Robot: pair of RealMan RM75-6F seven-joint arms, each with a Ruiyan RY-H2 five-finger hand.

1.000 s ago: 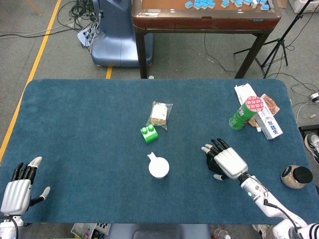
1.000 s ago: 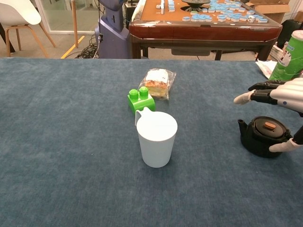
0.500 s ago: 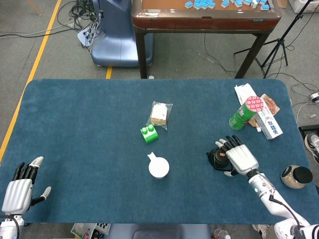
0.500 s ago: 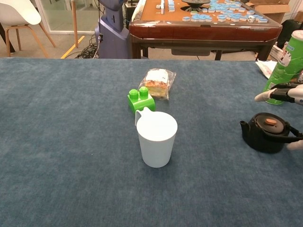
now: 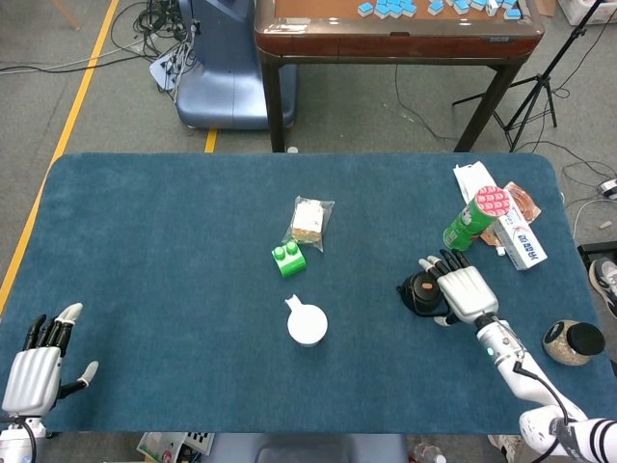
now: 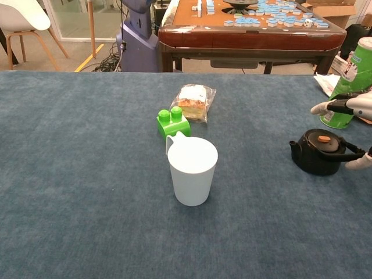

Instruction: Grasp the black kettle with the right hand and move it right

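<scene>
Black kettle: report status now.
Right hand at black kettle, grasp unconfirmed. Left hand open, idle. Green can stands close right-rear.

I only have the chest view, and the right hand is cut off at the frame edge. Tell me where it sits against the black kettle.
Observer: In the head view, the right hand covers the right side of the black kettle, with its fingers pointing away from the robot. I cannot tell whether it grips.
Operator: Report what lies further right.
Observer: A round jar with a black lid sits by the right edge of the table, right of the forearm.
Operator: Now give me the left hand.
Observer: The left hand is at the near-left corner, fingers apart, holding nothing.
</scene>
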